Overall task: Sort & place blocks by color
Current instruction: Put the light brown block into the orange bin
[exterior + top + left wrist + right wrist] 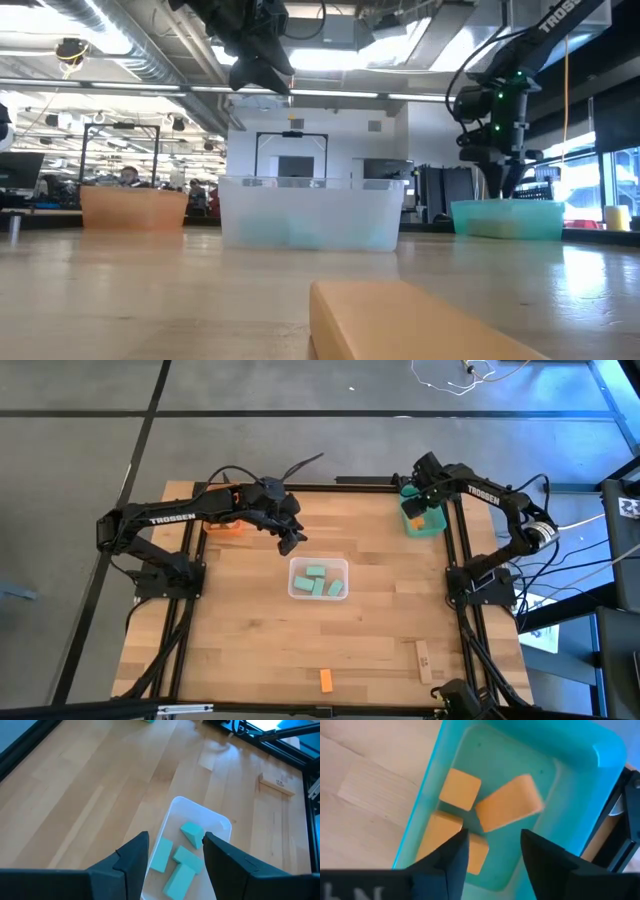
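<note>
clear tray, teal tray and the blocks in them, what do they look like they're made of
Clear tray: probably thin plastic, frosted and see-through, with the table showing through its walls.
Teal tray: likely moulded plastic, smooth with a soft sheen and rounded rim.
Mint green blocks: matte, flat colour with no grain visible; painted wood or foam, hard to say.
Orange blocks: the same matte, even finish.

orange blocks [507,810] in teal tray [600,750]; mint blocks [182,857] in clear tray [222,822]; orange block [326,680], tan block [423,660] on table.

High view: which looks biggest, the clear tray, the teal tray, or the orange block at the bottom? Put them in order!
1. Clear tray
2. Teal tray, partly hidden by the right arm
3. Orange block
</note>
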Robot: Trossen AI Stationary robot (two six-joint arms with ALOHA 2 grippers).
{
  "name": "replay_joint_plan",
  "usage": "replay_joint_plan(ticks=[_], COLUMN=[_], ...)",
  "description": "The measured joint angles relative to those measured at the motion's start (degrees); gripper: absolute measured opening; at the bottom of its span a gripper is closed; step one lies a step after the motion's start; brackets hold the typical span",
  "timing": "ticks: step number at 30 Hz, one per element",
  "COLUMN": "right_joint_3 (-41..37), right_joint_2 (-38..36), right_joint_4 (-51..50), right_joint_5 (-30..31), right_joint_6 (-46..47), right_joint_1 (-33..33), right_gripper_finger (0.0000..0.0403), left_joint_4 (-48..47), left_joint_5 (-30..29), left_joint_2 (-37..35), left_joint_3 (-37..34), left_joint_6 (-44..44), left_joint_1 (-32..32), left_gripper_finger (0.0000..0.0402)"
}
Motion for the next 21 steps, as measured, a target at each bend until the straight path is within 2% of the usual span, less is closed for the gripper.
replay_joint_plan(ticks=[4, 7, 10, 14, 16, 18, 21], right_joint_3=[1.29, 3.82, 6.01, 7.66, 8.07, 8.26, 8.26], right_joint_2=[0.00, -0.80, -3.48, -9.09, -12.76, -16.84, -23.14], right_joint_4=[-1.28, -2.96, -2.98, -4.61, -6.59, -9.14, -13.92], right_joint_5=[-1.14, -5.17, -12.28, -24.76, -29.16, -29.64, -25.34], right_joint_6=[1.43, 1.32, 0.99, -0.11, 0.54, 3.21, 11.34], right_joint_1=[0.00, 0.36, 1.83, 4.70, 6.74, 9.56, 14.86], right_gripper_finger=[0.0186, 0.0187, 0.0188, 0.0188, 0.0189, 0.0189, 0.0189], left_joint_4=[-0.40, -2.51, -6.26, -9.76, -10.95, -11.92, -13.38], left_joint_5=[0.31, 1.00, 0.96, 0.44, -0.16, -1.42, -3.36], left_joint_2=[0.00, 0.00, 0.04, 0.04, 0.04, 0.04, 0.04], left_joint_3=[0.00, 0.00, 0.00, 0.00, 0.00, 0.00, 0.00], left_joint_6=[-1.62, -1.42, 0.63, -1.40, -2.27, -2.80, -2.83], left_joint_1=[0.00, -1.17, -3.75, -6.50, -7.58, -8.65, -10.01], left_gripper_finger=[0.0176, 0.0176, 0.0176, 0.0176, 0.0176, 0.0176, 0.0176])
